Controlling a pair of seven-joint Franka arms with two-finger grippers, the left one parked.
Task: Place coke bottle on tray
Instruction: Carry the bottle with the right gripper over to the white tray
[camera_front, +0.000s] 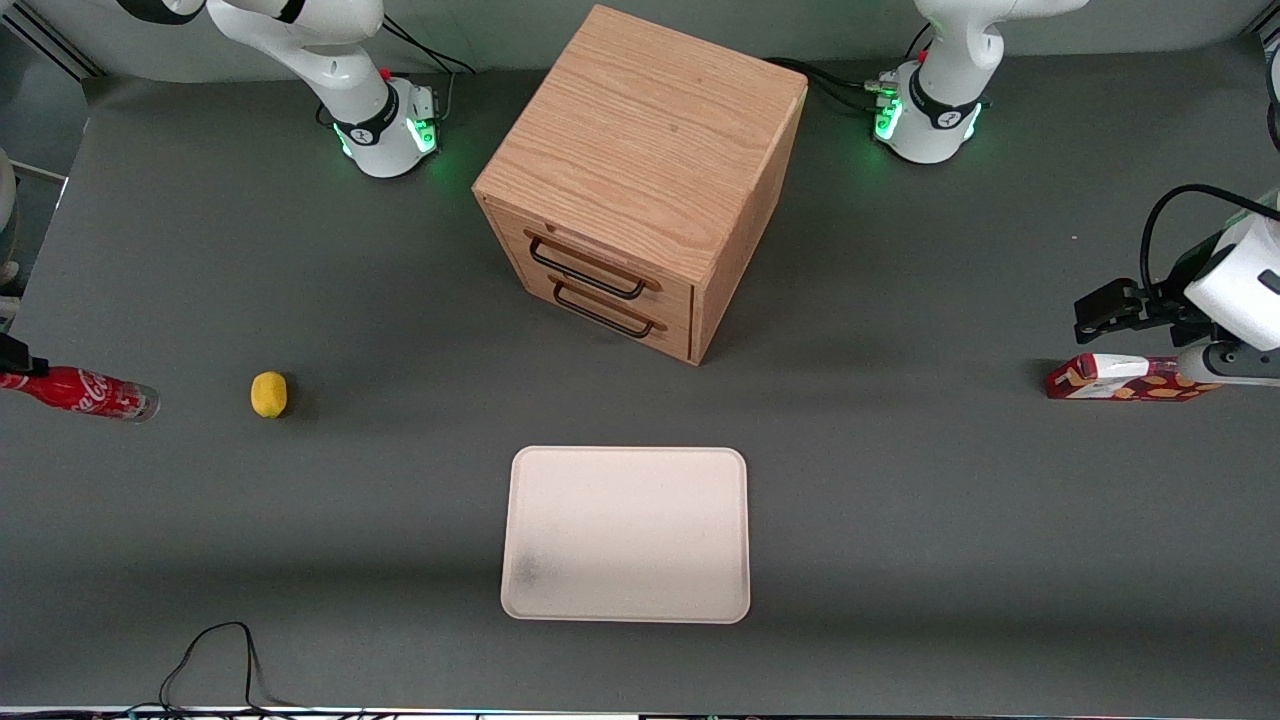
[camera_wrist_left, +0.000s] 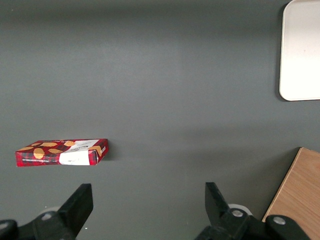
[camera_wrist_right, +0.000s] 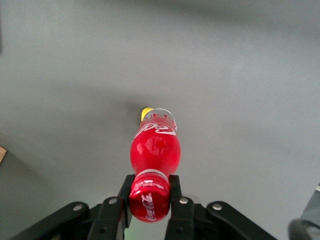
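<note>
The coke bottle (camera_front: 85, 393) is a slim red bottle with white lettering, hanging nearly upright, cap up, at the working arm's end of the table. Its base points down. My right gripper (camera_front: 16, 358) is at the edge of the front view and is shut on the bottle's capped neck. In the right wrist view the fingers (camera_wrist_right: 174, 186) clamp the neck just below the red cap, and the bottle's body (camera_wrist_right: 155, 147) hangs down over the table. The pale beige tray (camera_front: 625, 535) lies flat and empty near the front camera, far from the bottle; its corner also shows in the left wrist view (camera_wrist_left: 302, 50).
A lemon (camera_front: 268, 394) lies on the table, also seen in the right wrist view (camera_wrist_right: 146, 113). A wooden drawer cabinet (camera_front: 640, 180) stands farther from the camera than the tray. A red-and-white carton (camera_front: 1120, 378) lies toward the parked arm's end. A black cable (camera_front: 215, 650) loops at the front edge.
</note>
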